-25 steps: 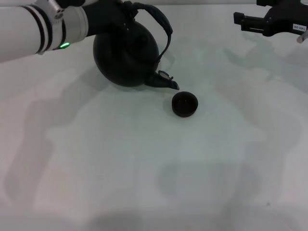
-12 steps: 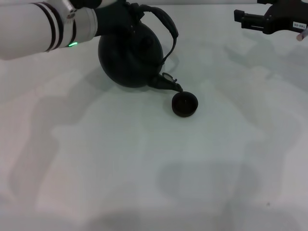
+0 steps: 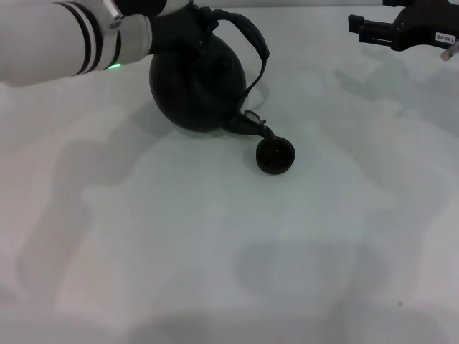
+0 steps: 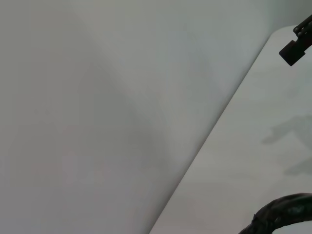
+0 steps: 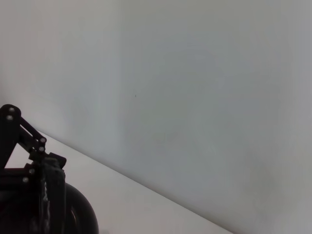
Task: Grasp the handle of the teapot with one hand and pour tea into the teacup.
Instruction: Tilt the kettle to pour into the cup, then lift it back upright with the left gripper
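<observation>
The black round teapot point(image 3: 197, 86) hangs tilted at the back left of the head view, its spout point(image 3: 254, 127) dipped down and reaching the rim of the tiny dark teacup point(image 3: 275, 155) on the table. My left gripper point(image 3: 188, 21) is shut on the arched handle point(image 3: 251, 36) near its base, dark against the pot. A rough stretch of the handle point(image 4: 282, 214) shows in the left wrist view. The right wrist view shows the left gripper point(image 5: 46, 170) from afar, above the pot's body point(image 5: 78, 214). My right gripper point(image 3: 373, 29) hovers parked at the back right.
The white table point(image 3: 215, 251) stretches bare in front of the cup and to both sides. A plain pale wall point(image 5: 195, 97) stands behind the table's far edge.
The left arm has carried the teapot a little to the right and tipped it further; the spout has come down from beside the teacup to its rim. The right arm is still.
</observation>
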`<state>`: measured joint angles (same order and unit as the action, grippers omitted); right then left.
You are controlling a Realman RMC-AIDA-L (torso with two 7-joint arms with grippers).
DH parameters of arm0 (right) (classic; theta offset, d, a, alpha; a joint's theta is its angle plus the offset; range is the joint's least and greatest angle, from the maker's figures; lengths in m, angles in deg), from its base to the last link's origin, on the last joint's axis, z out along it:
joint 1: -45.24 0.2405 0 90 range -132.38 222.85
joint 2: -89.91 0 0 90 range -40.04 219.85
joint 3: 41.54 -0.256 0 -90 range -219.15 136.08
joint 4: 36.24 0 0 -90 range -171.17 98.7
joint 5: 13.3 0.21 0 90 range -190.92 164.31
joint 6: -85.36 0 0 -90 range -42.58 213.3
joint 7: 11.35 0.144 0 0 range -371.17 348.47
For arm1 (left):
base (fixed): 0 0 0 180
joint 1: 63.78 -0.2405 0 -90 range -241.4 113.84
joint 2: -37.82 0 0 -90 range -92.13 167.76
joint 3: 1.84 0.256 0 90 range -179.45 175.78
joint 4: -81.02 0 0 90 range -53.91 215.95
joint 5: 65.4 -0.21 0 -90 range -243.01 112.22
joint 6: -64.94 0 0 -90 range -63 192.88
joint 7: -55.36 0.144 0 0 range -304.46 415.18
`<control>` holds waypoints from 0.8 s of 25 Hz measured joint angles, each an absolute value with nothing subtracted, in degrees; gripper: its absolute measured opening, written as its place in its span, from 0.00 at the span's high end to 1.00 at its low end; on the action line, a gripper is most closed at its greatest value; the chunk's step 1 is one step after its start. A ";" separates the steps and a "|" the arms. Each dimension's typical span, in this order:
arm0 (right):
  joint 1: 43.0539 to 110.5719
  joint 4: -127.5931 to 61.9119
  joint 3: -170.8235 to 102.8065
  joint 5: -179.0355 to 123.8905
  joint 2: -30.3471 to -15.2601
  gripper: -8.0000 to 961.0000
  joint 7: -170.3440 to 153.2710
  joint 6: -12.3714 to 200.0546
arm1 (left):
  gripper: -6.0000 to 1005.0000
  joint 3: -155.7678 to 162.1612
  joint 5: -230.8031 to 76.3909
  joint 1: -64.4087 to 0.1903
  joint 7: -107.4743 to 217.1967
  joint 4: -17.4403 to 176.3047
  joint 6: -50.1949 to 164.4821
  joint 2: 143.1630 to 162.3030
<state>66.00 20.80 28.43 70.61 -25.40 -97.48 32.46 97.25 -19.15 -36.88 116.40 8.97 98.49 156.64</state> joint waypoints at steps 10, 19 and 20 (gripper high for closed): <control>66.11 20.34 28.42 70.63 -25.40 0.12 -97.48 32.82 | 0.86 97.59 -20.14 -36.88 116.31 8.03 99.62 156.65; 66.15 20.09 28.42 70.63 -25.40 0.12 -97.48 33.35 | 0.87 98.21 -20.90 -36.32 116.13 7.98 100.04 156.64; 66.15 20.09 28.43 70.63 -25.40 0.12 -97.48 33.34 | 0.87 98.40 -21.30 -36.21 115.86 7.98 100.10 156.64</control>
<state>66.15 20.09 28.43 70.63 -25.40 -97.48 33.34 98.40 -21.30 -36.21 115.86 7.98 100.10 156.64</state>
